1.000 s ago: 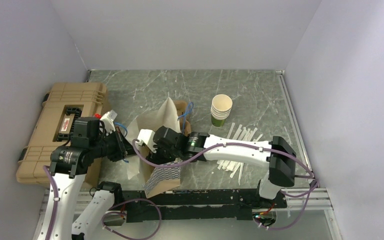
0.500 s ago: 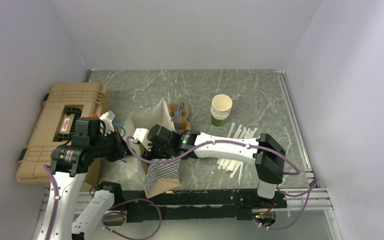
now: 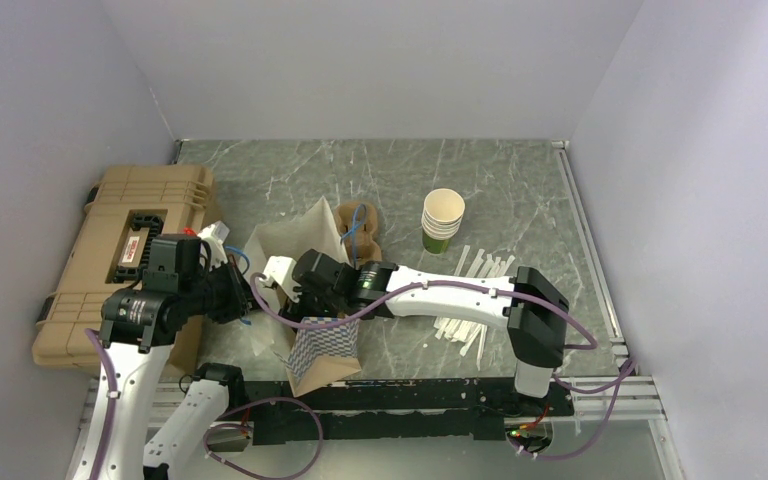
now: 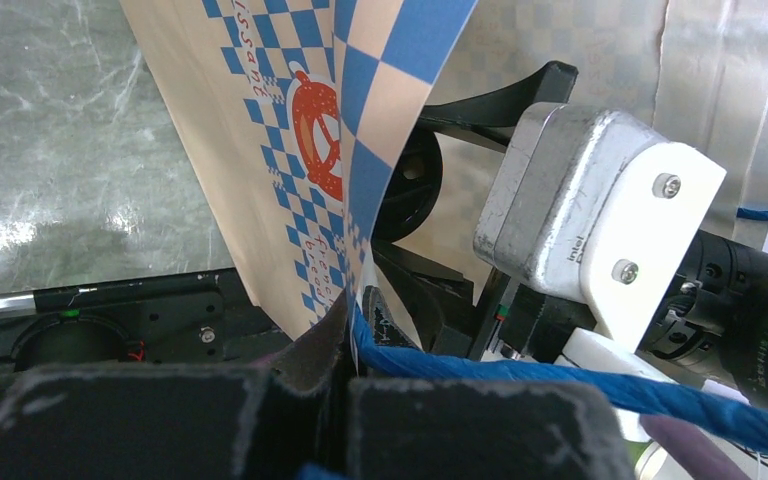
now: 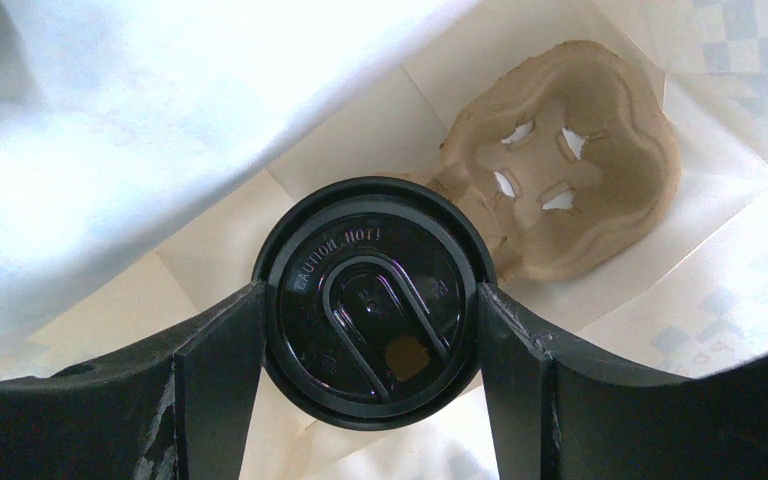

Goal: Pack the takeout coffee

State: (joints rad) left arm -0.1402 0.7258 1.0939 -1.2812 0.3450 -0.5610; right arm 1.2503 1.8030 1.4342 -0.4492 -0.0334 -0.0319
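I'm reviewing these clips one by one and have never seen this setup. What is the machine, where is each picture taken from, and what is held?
A left arm and a right arm are bolted at the edge of a table, each ending in a two-fingered hand. The wide picture looks down from above; the other two come from wrist cameras. The left hand is shut on the edge of a paper bag, by its blue cord. The right hand reaches inside, gripping a black-lidded coffee cup; a brown cup tray lies in the bag. Elsewhere are a stack of lidless cups, white sticks and a tan case.
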